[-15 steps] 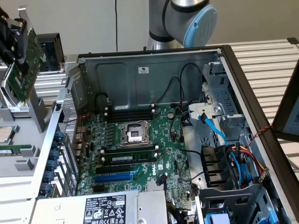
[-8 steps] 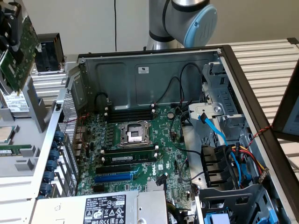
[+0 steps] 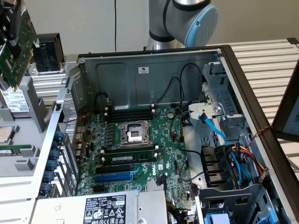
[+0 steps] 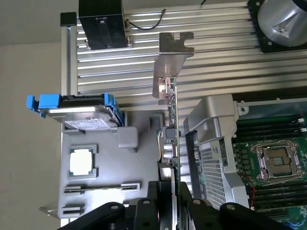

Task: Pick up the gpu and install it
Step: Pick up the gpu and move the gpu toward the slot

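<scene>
Tool (image 4: 176, 191): closed on the gpu; in the wrist view its two black fingers (image 4: 164, 194) press on opposite faces of the card.
Gpu (image 3: 17, 46): held in the air at the exterior view's left, tilted, with a green face showing. It is outside the computer case and above the grey tray. In the wrist view the gpu (image 4: 175, 129) appears edge-on as a thin line.
Bracket (image 4: 170, 62): silver metal end plate of the gpu, at the end farthest from the tool, seen against the slatted worktop.
Computer case (image 3: 154, 70): lies open on its side. Its perforated wall (image 3: 70, 135) faces the grey tray, and the gpu is just beside that wall.
Motherboard (image 3: 163, 140): large green board on the case floor, well apart from the gpu.
CPU socket (image 3: 135, 134): metal-framed, near the middle of the motherboard.
Blue slot (image 3: 114, 177): long connector on the motherboard, near the power supply (image 3: 103, 210).
Grey tray (image 4: 139, 167): parts holder beside the case.
Hard drive (image 4: 72, 112): on the tray, with blue side rails.
Processor chip (image 4: 82, 160): square, in a tray recess.
Memory stick (image 4: 100, 187): thin and dark, in a tray groove.
Worktop (image 3: 271, 60): aluminium slats under the case and tray.
Robot arm (image 3: 187, 18): grey, with a blue joint cap, behind the case.
</scene>
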`<state>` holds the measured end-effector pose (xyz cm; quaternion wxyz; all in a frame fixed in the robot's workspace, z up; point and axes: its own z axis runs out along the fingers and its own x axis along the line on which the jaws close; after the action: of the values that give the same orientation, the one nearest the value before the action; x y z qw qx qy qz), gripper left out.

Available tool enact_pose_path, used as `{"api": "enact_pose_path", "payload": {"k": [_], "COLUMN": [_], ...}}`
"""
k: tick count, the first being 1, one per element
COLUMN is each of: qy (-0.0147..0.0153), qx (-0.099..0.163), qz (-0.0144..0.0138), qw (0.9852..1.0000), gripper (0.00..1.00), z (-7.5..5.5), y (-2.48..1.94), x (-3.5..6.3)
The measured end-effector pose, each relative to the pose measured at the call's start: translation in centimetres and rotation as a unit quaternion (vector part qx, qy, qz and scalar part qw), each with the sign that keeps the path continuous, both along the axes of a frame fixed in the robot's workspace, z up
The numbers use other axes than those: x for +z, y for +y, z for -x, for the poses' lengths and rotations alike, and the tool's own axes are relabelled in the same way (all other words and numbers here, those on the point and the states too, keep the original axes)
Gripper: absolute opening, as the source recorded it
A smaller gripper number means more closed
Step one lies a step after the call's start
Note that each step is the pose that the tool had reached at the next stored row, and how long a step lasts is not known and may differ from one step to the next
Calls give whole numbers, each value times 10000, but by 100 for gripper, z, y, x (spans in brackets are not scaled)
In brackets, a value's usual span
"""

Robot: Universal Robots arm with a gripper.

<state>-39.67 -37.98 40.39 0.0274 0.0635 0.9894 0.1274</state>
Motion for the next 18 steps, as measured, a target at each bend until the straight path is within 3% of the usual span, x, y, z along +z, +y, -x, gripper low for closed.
{"api": "enact_pose_path", "payload": {"k": [2, 5, 8, 13, 18], "qy": [10, 167, 275, 390, 500], "qx": [-2, -3, -3, -4, -5], "qz": [1, 39, 94, 184, 250], "qw": [10000, 9999, 9996, 9991, 9984], "gripper": [28, 28, 28, 28, 28], "z": [-5, -53, -126, -271, -433], "y": [0, -26, -91, -201, -304], "x": [0, 4, 17, 52, 97]}}
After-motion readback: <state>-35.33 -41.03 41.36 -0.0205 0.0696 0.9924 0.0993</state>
